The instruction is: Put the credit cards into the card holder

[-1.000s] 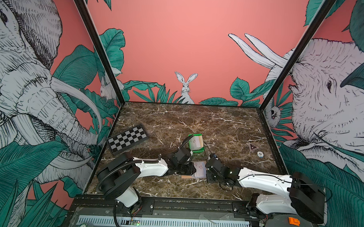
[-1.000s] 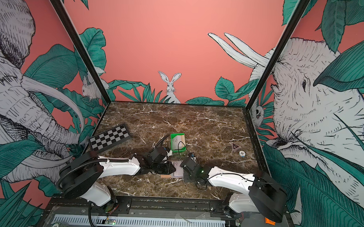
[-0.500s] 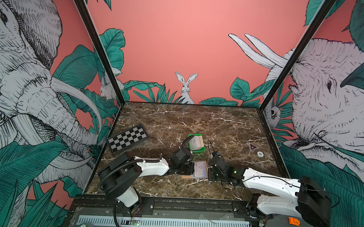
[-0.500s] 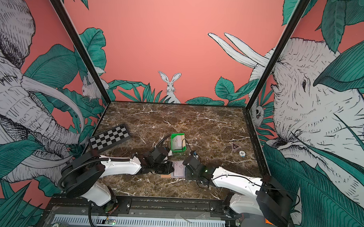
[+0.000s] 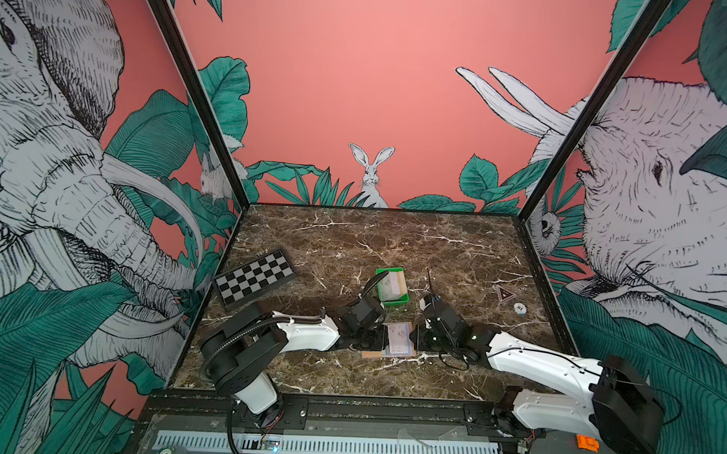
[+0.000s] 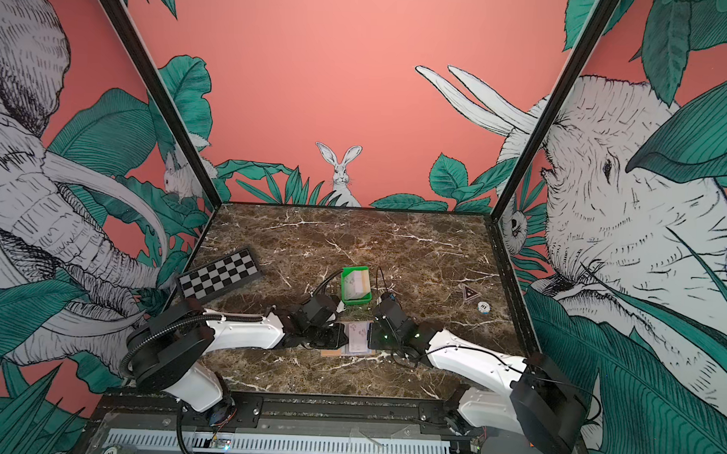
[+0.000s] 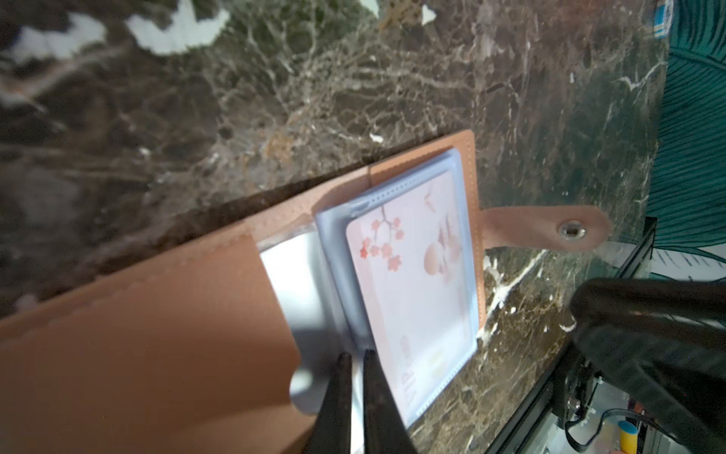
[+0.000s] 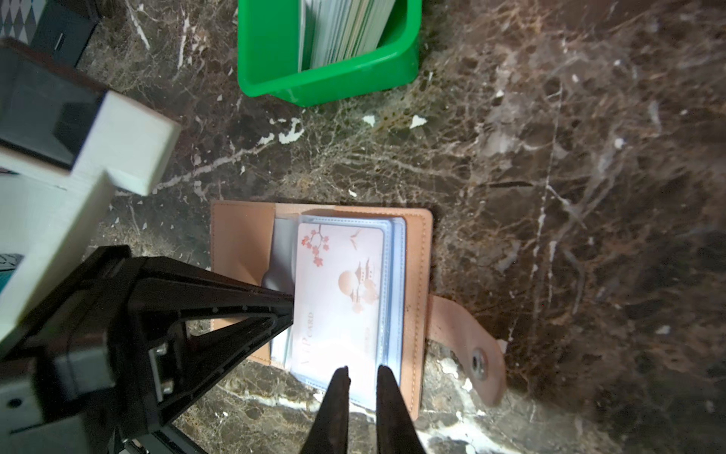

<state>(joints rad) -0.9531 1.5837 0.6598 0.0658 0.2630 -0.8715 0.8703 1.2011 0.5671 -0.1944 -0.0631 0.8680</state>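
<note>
while the left gripper [image 7: 355, 365] pinches a clear sleeve [image 7: 338, 275] to steady the open card holder [image 8: 416, 251], the right gripper [image 8: 362, 377], jaws barely parted and empty, hovers over the credit card [image 8: 341, 283] seated inside

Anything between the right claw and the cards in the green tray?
Nothing upright. Between the right claw and the credit cards in the green tray lie only the open card holder and bare marble; the left claw sits off to its side.
</note>
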